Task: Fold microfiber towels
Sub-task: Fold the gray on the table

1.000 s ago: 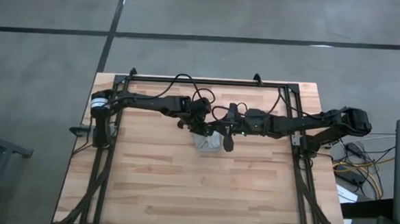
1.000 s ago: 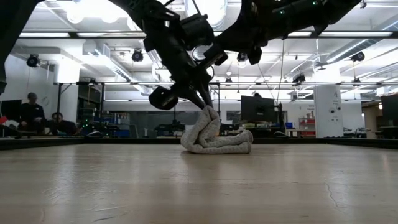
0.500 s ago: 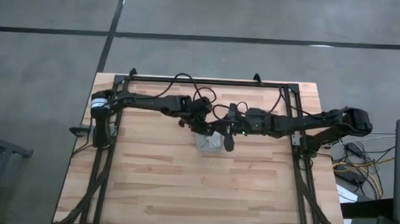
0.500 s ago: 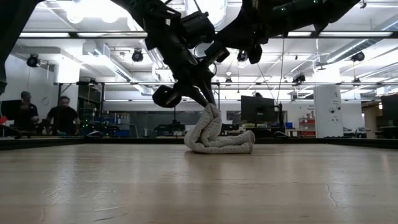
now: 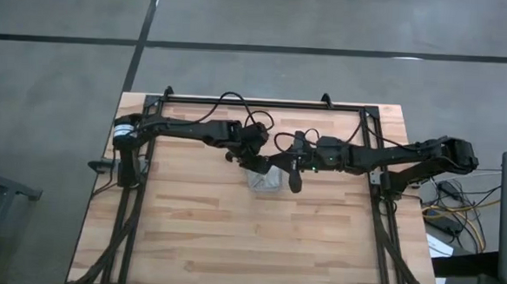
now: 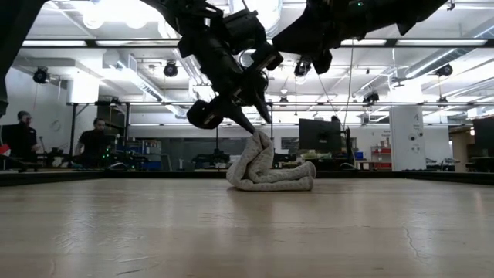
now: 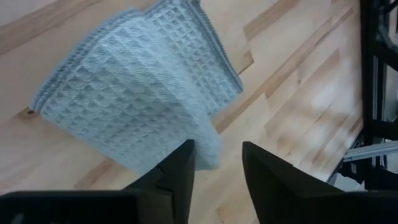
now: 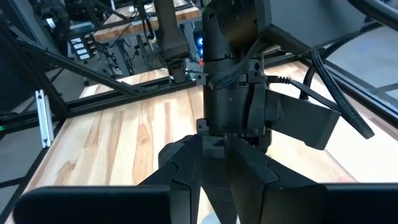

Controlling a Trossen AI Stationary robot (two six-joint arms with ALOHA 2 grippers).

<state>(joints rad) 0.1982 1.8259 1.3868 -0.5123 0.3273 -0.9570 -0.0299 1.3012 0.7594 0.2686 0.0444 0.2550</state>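
The light grey-blue waffle towel [image 5: 269, 183] lies as a small folded bundle at the table's middle [image 6: 278, 177]. One fold stands up as a peak [image 6: 258, 143]. My left gripper [image 6: 258, 126] points down at that peak, and its fingers stand slightly apart with the fold's end between them [image 7: 217, 165]. My right gripper [image 5: 292, 174] hangs shut and empty, above and to the right of the towel [image 6: 315, 62]. It faces the left arm's wrist [image 8: 233, 93]. My left gripper comes slanting down from above at the towel's raised fold [image 7: 208, 152]. The fold's end lies against the inner side of one finger [image 7: 180, 171], and bare wood shows between it and the other finger [image 7: 267, 177]. The rest of the towel lies on the table.
The black frame rails [image 5: 255, 103] run along the table's far edge and down both sides. Bare wood [image 5: 248, 246] stretches from the towel to the near edge. People stand far off in the room behind [image 6: 93, 139].
My right gripper has drawn back a little toward the table's right edge and upward. My left gripper has opened slightly at the towel's peak. The bundle has stayed in place with its fold still upright.
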